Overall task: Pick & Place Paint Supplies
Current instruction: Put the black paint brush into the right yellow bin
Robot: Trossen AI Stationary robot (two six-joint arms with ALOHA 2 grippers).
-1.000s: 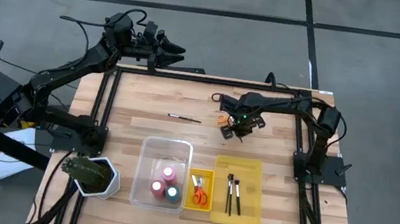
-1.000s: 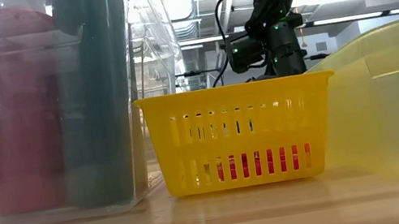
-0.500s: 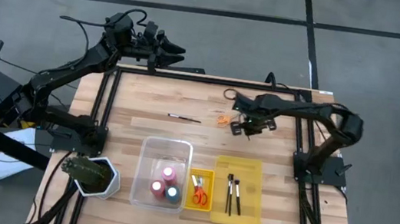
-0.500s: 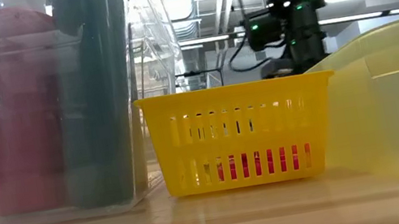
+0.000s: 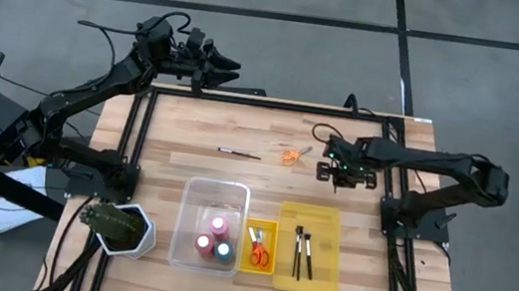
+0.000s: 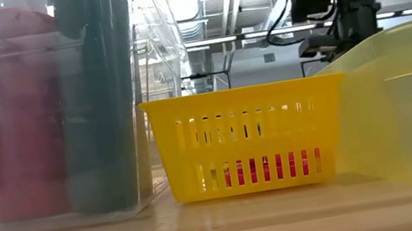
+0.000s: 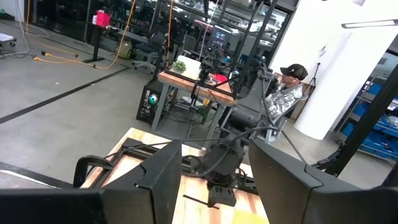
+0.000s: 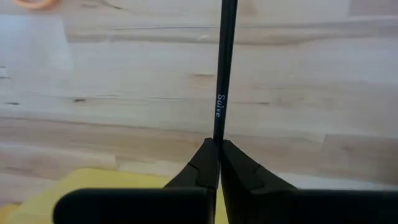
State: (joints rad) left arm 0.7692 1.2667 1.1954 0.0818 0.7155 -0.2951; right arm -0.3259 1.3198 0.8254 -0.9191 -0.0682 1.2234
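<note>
Now | right claw (image 8: 219, 148) clamped on thin paintbrush (image 8: 222, 74) | carry level over yellow bin (image 5: 329, 225), lower beside other brushes before releasing | left claw (image 7: 214, 165) parted, empty, far-left

Your right gripper (image 5: 343, 174), frame centre-right, is clamped tight; your left gripper (image 5: 231, 64) waits upper left, fingers apart.

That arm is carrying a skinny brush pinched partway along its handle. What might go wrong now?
The right tool pinches the paintbrush partway along its handle, so the brush might swing or slip out. The yellow tray already holds two brushes; a drop could bounce off them. The orange scissors lie nearby on the table.
</note>
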